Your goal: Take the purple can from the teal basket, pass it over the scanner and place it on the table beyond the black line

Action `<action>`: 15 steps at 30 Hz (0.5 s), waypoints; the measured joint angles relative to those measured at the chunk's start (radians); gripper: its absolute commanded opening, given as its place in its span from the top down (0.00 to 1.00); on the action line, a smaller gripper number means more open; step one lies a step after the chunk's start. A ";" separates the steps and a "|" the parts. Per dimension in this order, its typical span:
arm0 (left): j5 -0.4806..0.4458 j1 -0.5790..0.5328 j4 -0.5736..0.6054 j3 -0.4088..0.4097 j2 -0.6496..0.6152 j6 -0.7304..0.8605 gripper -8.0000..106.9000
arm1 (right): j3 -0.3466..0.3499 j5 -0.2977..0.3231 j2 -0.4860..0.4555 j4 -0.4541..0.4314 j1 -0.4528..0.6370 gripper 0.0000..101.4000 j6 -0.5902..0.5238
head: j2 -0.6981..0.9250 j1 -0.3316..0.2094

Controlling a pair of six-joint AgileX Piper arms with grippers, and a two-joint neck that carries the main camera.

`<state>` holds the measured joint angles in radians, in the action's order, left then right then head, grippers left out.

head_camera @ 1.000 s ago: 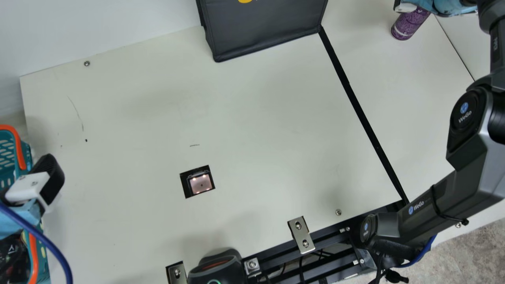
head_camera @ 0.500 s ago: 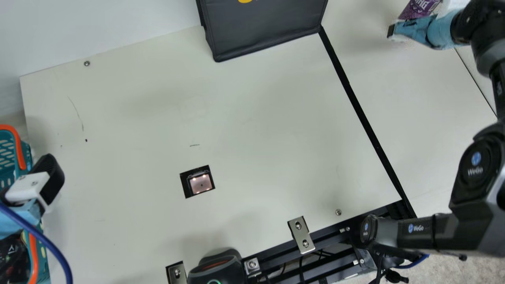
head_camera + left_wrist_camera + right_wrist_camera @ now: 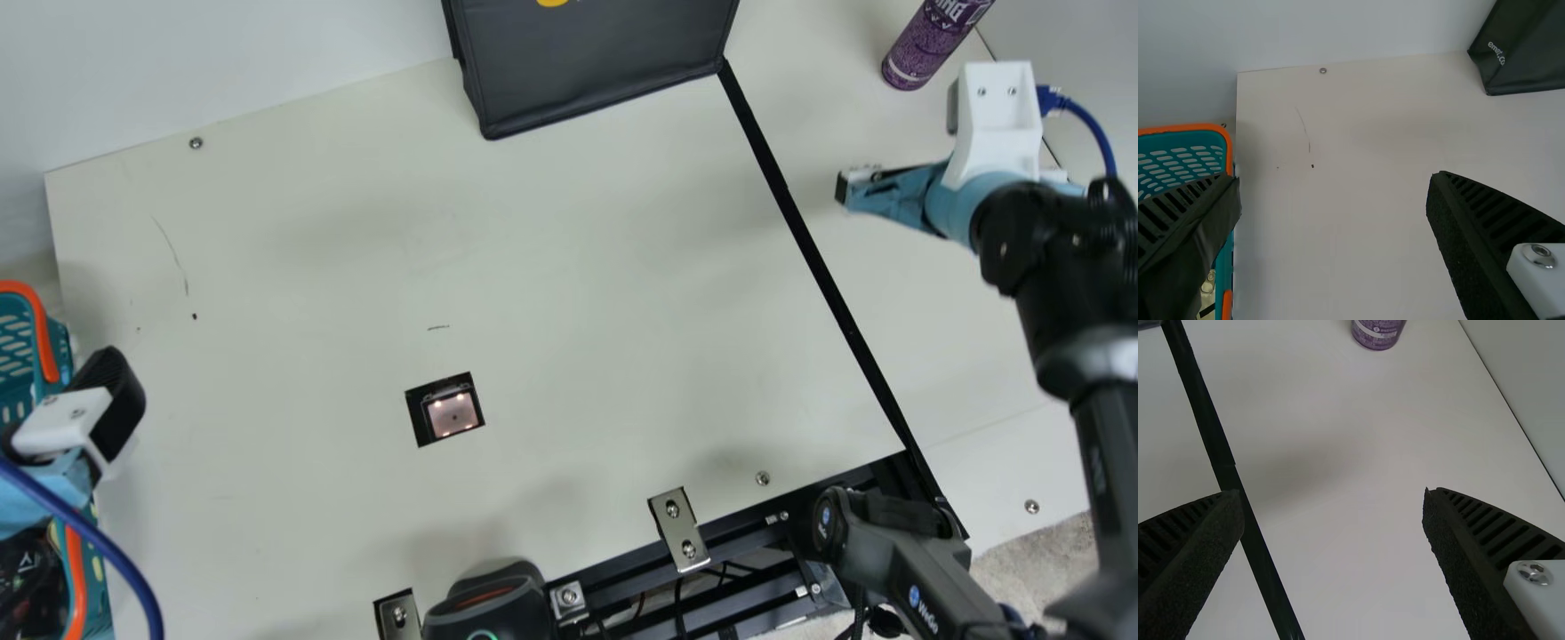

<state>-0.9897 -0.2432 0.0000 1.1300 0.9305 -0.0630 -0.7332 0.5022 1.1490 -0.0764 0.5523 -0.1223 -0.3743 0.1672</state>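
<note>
The purple can stands on the table to the right of the black line, near the top right; its lower end also shows in the right wrist view. My right gripper hangs over the table just right of the line, apart from the can, and in its wrist view the gripper is open with nothing between its fingers. At the left edge, my left gripper is beside the teal basket; in its wrist view the gripper is open and empty. The scanner window lies in the table.
A dark fabric box stands at the back. A black device and metal brackets are at the front edge. Dark items lie in the basket's near part. A blue cable loops beside my left gripper.
My right arm has drawn back from the purple can, its gripper coming nearer the table's front. The can remains standing in place. My left arm has kept still.
</note>
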 measured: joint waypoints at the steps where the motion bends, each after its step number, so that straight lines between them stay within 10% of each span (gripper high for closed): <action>1: -0.007 0.008 0.000 0.005 -0.005 0.007 0.15 | 0.011 0.007 -0.017 -0.002 -0.008 0.06 0.004 | 0.000 0.000; 15: -0.226 0.214 0.026 0.074 -0.177 0.063 0.15 | -0.185 0.251 -0.134 0.024 -0.200 0.06 0.047 | 0.302 0.000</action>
<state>-1.2155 -0.0293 0.0260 1.2040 0.7533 0.0000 -0.9179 0.7531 1.0152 -0.0523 0.3518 -0.0751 -0.0721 0.1672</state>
